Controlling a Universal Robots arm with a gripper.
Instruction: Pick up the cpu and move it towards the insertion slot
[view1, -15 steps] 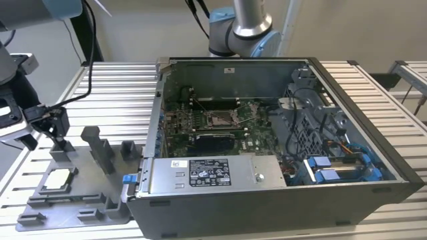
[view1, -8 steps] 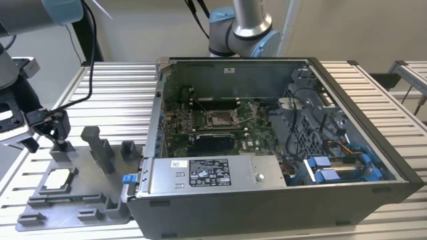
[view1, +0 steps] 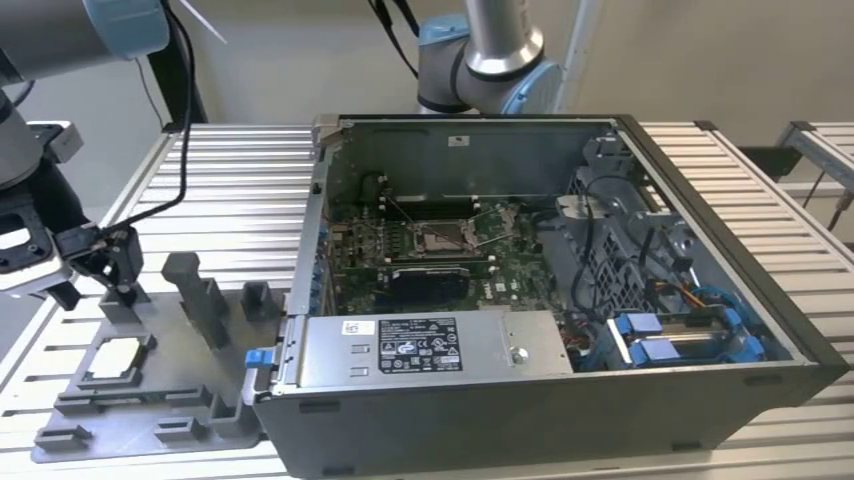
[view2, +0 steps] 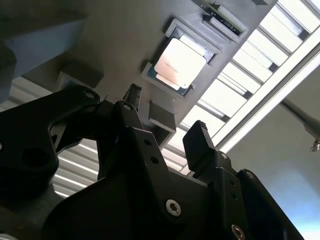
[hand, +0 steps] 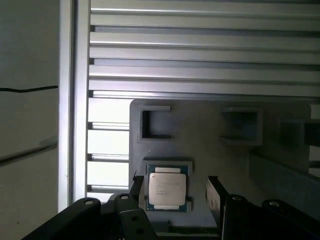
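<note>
1. Our gripper (hand: 174, 181) has its jaws spread wide, clearly wider than the chip, and it isn't holding anything.
2. In the first wrist view, the two black fingers (hand: 216, 196) sit one on each side of the cpu (hand: 166, 187). There's a gap on both sides, so we don't see any contact.
3. The cpu lies flat with its silvery face up, in a square pocket of the grey fixture plate (view1: 147, 415). The plate rests on the slatted aluminium table (view1: 227, 190).
4. In the exterior view, the gripper hangs over the far end of that plate, near the upright grey posts (view1: 200, 300). The chip sits lower in that view, nearer the camera. We can't really tell how high the fingertips are above it.
5. The insertion slot (view1: 442, 238) is inside the open computer case (view1: 534, 420), on the green board. It's well apart from the cpu, off toward the exterior view's right.
</note>
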